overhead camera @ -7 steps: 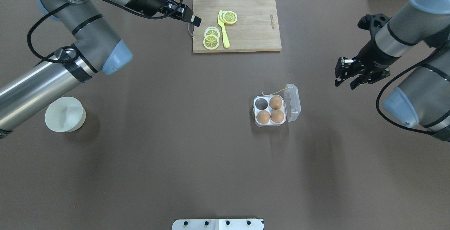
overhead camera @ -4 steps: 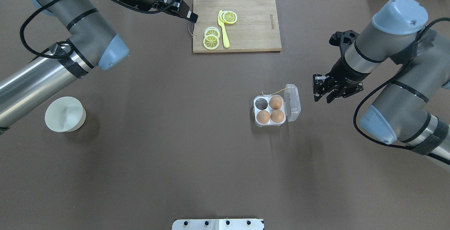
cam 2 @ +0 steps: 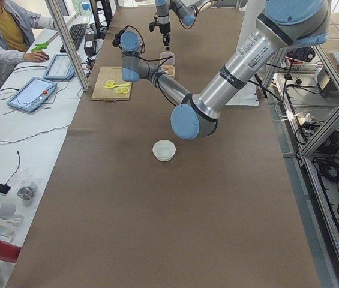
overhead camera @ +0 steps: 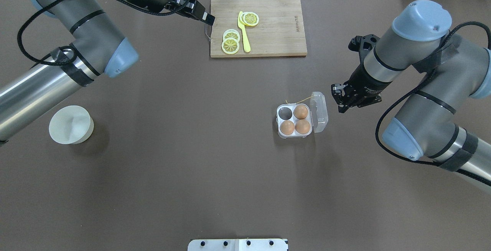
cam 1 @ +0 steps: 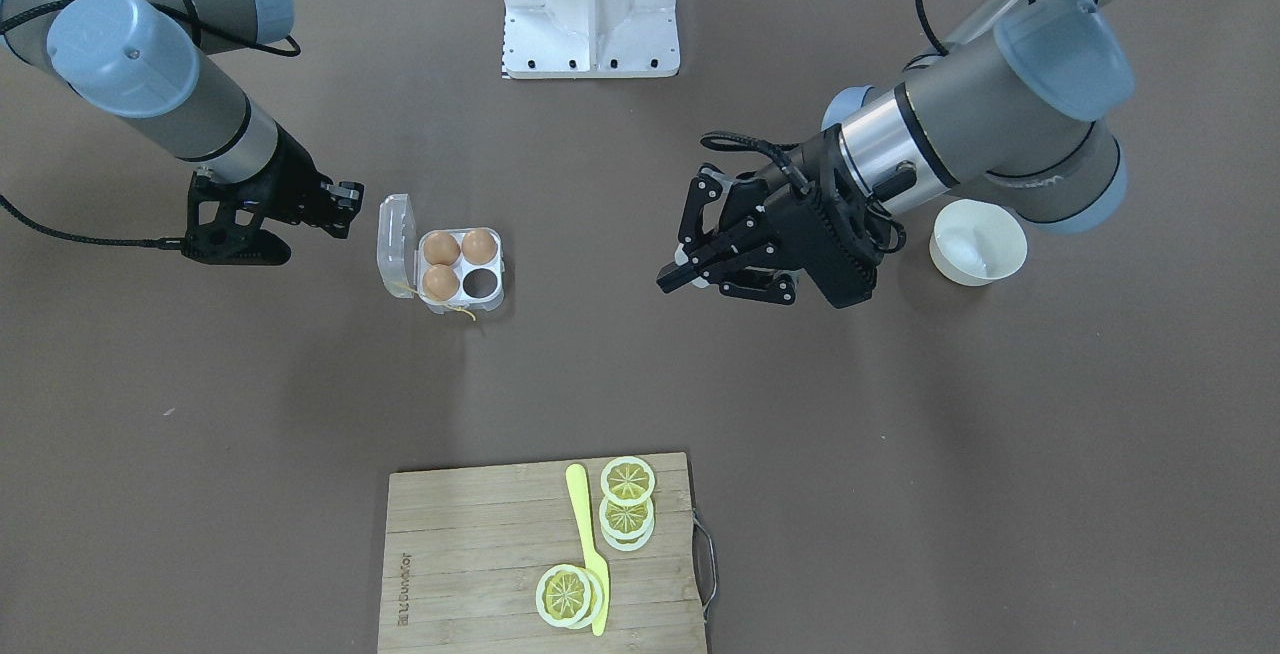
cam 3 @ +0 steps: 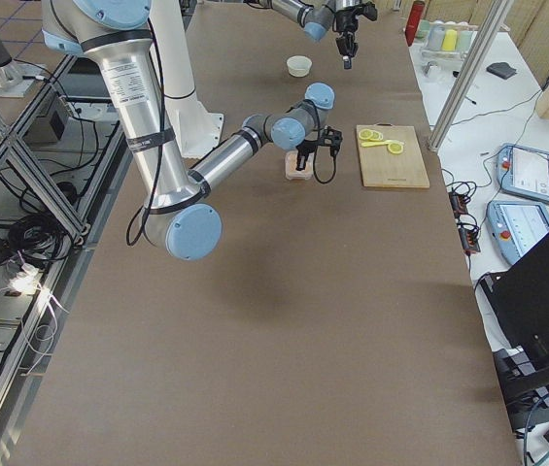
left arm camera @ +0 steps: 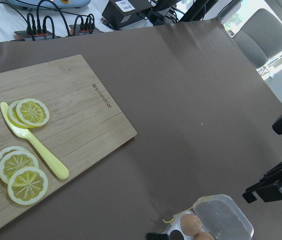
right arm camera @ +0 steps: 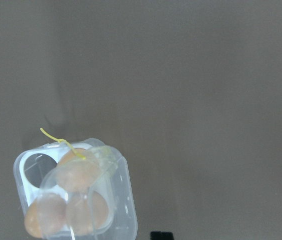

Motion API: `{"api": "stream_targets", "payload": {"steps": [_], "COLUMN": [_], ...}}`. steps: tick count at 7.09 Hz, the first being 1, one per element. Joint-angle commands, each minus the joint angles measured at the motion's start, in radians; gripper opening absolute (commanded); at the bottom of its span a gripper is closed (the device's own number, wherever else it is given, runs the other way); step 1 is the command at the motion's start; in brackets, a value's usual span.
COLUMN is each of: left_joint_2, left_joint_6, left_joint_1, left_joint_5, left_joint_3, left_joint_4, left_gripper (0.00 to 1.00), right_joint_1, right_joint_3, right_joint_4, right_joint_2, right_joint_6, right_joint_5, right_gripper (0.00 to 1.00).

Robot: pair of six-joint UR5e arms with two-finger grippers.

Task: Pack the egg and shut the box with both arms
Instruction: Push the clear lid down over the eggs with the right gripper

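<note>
Right pincer (overhead camera: 336, 99) hung just beside the box (overhead camera: 293, 136), on the side where the lid (overhead camera: 319, 112) stood open, its fingers closed and holding nothing. Left pincer (cam 1: 680, 259) was well apart from the box, on the opposite side, likewise closed, and nothing could be made out between its fingers. The box sat on the tabletop (overhead camera: 191, 147) with three eggs (overhead camera: 300, 111) seated in its cells and one empty cell (overhead camera: 285, 113) at the corner farthest from the lid. No loose egg showed anywhere, so the closing step looked to be the one in hand. The next move probably called for the right pincer to meet the lid's outer face and tip it over the hinge onto the eggs, while the left arm came across to steady the base. The box was thin, clear, glossy plastic with rounded corners, probably light enough to slide under a push. The eggs were smooth, brown and oval, and a fine yellow string (overhead camera: 297, 101) trailed from the box's edge. The tabletop was a matte brown sheet. Well beyond the box lay a pale wooden cutting board (overhead camera: 276, 32).
</note>
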Motion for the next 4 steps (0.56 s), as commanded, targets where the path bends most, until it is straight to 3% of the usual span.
{"api": "stream_targets", "payload": {"steps": [1, 4], "left_joint_2": [0.009, 0.010], "left_joint_6": [0.001, 0.001], "left_joint_1": [-0.026, -0.040], "left_joint_5": [-0.041, -0.055], "left_joint_3": [-0.011, -0.022], "left_joint_4": [-0.002, 0.001], "left_gripper": [0.00, 0.00], "right_joint_1": [-0.011, -0.023], "right_joint_3": [-0.006, -0.087], "right_joint_4": [0.000, 0.002], "right_joint_2": [0.023, 0.128], "right_joint_6": [0.014, 0.083], "right_joint_5": [-0.009, -0.035], "right_gripper": [0.00, 0.00]}}
